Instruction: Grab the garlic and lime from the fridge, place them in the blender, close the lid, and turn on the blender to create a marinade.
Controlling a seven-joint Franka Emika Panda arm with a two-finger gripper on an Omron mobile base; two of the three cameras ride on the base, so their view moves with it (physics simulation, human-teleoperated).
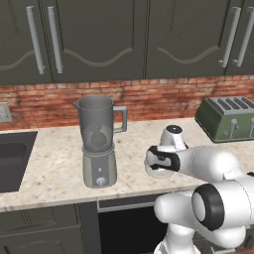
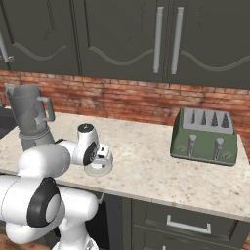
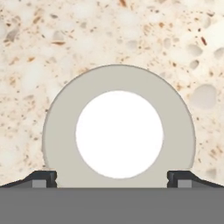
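On counter (image 3: pixel 26 52): lid (image 3: pixel 61 131) flat, gripper (image 3: pixel 112 178) directly above, jaws spread wide astride rim. Blender (image 1: pixel 98 141) nearby, jug uncapped.

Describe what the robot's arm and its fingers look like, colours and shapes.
The arm is glossy white, built of fat rounded segments, with dark black rings and caps at the joints. No cables or markings show. The gripper ends in two small dark fingers with flat, angular tips and a lighter grey patch on each.
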